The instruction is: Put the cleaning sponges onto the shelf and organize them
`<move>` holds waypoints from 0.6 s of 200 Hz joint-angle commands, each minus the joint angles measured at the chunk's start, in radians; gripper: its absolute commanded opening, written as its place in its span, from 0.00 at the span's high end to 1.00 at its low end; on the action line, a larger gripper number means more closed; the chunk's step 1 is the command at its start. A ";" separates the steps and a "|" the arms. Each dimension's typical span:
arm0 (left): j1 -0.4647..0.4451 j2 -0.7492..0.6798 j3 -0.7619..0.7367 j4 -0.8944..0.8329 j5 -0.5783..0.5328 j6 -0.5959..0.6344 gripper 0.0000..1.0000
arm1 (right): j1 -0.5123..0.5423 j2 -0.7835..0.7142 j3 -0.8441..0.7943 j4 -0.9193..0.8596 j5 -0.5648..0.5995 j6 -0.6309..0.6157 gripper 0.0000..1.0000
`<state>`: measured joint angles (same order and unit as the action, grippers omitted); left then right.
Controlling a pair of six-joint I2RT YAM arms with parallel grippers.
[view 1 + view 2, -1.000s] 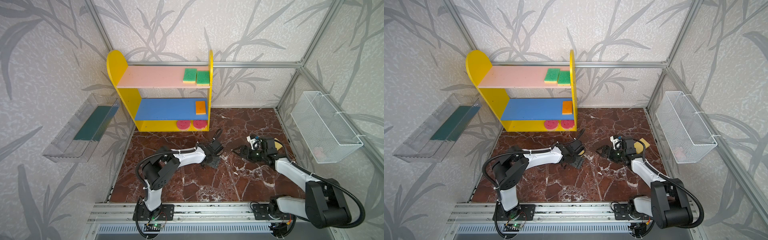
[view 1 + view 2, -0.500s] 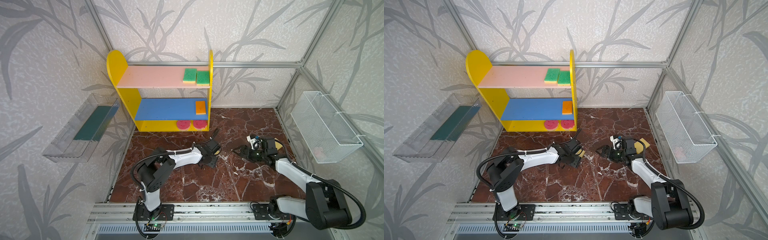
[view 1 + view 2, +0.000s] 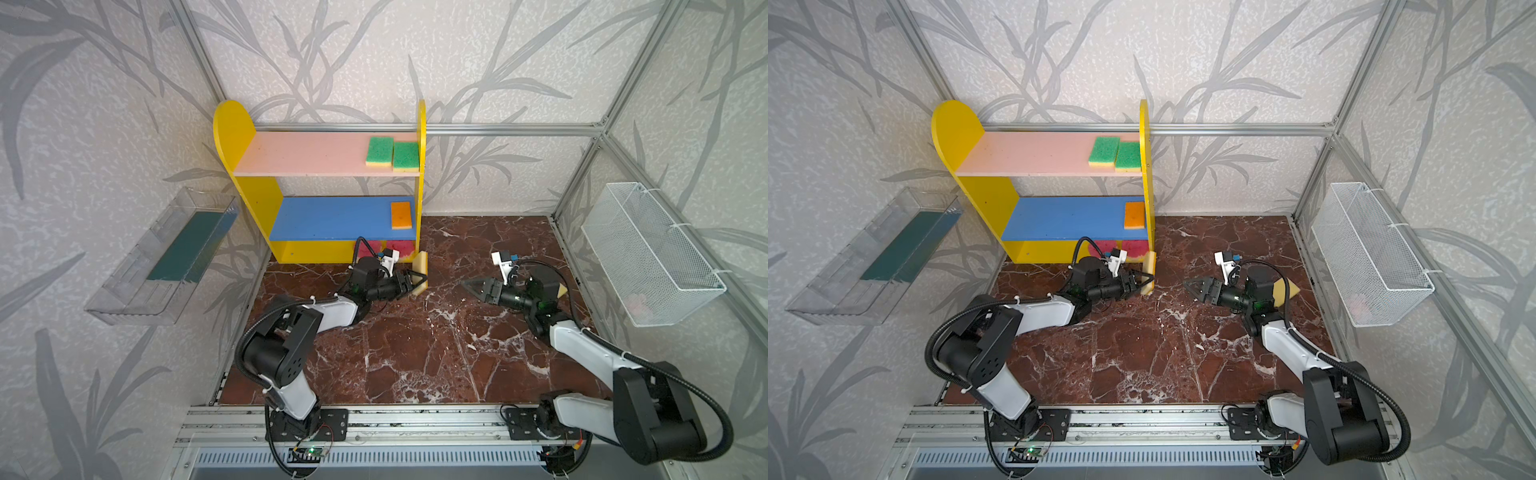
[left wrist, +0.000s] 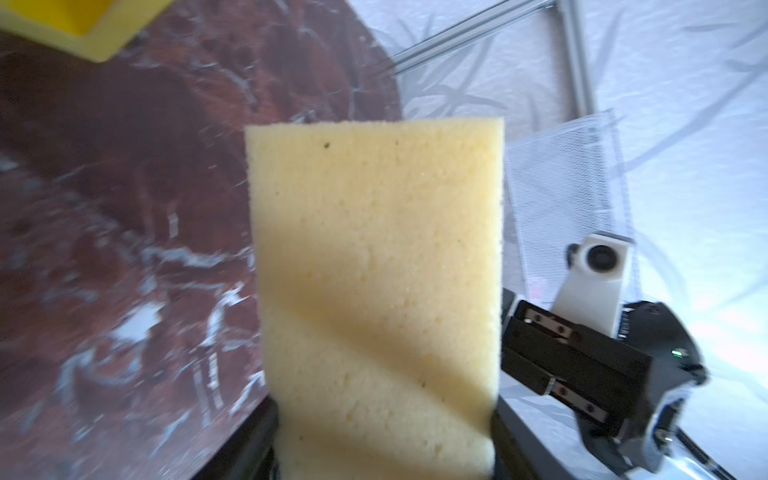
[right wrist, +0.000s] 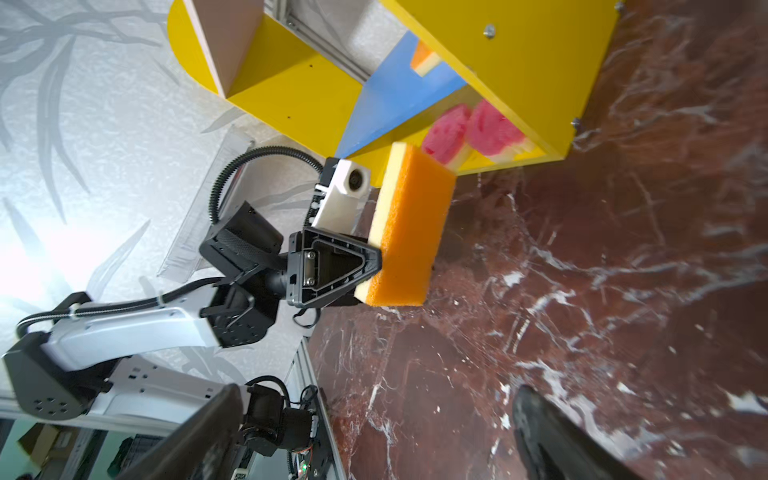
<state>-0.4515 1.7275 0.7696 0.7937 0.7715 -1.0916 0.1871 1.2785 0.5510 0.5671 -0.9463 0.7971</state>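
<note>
My left gripper (image 3: 417, 282) is closing on a yellow sponge with an orange scrub face (image 3: 420, 270), held on edge low over the floor by the right front corner of the shelf (image 3: 232, 124). The right wrist view shows its orange face (image 5: 409, 232); the left wrist view shows its yellow foam (image 4: 374, 270). Two green sponges (image 3: 379, 151) lie on the pink board, an orange one (image 3: 401, 215) on the blue board, and two pink round ones (image 5: 446, 133) on the base. My right gripper (image 3: 473, 286) stands open and empty. Another yellow sponge (image 3: 559, 289) peeks from behind the right wrist.
A clear plastic tray (image 3: 166, 257) hangs on the left wall. A white wire basket (image 3: 648, 249) hangs on the right wall with something pink inside. Marble floor (image 3: 415, 353) lies between the arms and the front rail.
My left gripper has narrowed onto the sponge and carried it back toward the shelf's right front corner, now standing on edge. The right arm has risen.
</note>
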 commanded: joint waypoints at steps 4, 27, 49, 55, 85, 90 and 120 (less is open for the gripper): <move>0.009 0.043 0.057 0.421 0.145 -0.275 0.34 | 0.035 0.094 0.126 0.181 -0.066 0.073 0.01; 0.008 0.058 0.088 0.429 0.157 -0.281 0.34 | 0.049 0.221 0.230 0.326 -0.114 0.181 0.01; 0.009 0.080 0.109 0.458 0.171 -0.297 0.35 | 0.056 0.319 0.306 0.400 -0.114 0.249 0.01; 0.010 0.084 0.115 0.459 0.174 -0.300 0.35 | 0.057 0.344 0.327 0.403 -0.116 0.255 0.01; 0.010 0.108 0.146 0.456 0.182 -0.301 0.35 | 0.072 0.459 0.398 0.511 -0.127 0.352 0.01; 0.010 0.113 0.150 0.456 0.182 -0.302 0.35 | 0.074 0.474 0.405 0.528 -0.128 0.365 0.01; 0.007 0.135 0.165 0.459 0.189 -0.304 0.36 | 0.087 0.520 0.447 0.541 -0.133 0.384 0.01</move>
<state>-0.4458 1.8442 0.9043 1.1885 0.9180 -1.3560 0.2604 1.7760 0.9504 1.0168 -1.0527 1.1320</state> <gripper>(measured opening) 0.644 0.991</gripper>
